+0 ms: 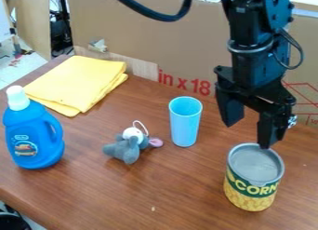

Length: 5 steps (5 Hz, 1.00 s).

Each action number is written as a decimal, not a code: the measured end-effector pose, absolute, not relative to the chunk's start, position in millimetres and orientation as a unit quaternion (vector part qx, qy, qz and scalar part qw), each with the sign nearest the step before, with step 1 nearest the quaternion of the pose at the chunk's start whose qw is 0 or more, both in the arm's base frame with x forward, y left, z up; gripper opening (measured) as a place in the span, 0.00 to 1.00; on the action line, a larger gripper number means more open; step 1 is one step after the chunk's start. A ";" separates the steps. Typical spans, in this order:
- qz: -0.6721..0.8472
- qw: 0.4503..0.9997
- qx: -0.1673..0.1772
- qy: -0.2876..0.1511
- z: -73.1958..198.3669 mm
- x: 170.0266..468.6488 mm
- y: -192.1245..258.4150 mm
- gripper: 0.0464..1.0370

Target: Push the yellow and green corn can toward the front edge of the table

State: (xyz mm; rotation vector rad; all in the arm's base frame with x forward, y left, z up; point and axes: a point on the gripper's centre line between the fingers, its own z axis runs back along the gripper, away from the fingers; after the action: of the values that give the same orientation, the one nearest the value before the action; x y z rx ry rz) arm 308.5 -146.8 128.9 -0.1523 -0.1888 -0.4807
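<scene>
The corn can [253, 180] stands upright on the surface [168, 192], toward the right of the view, nearest the gripper [248, 136]. The gripper hangs with its fingers spread wide and nothing between them; one fingertip is at the can's far rim, though contact cannot be told. Good handling here likely means centring both fingers across the can before lowering, lest one tip press on the rim. The light blue cup [184, 124] stands to the left, leaving a gap for careful sideways movement; beyond it lies the gray plush toy [129, 147]. Cardboard [140, 36] bounds the rear.
</scene>
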 end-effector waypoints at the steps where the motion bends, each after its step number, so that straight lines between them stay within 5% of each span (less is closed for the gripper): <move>1: -0.212 0.970 -0.055 -0.106 126.3 328.2 -146.3 0.97; 3: -0.152 0.979 -0.011 -0.139 106.5 343.7 -157.2 0.97; 5: -0.085 0.979 -0.044 -0.183 92.0 354.8 -170.4 0.97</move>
State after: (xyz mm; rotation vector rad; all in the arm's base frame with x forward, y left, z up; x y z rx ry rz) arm 354.8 -170.4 92.0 -0.0887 -0.3678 -0.1714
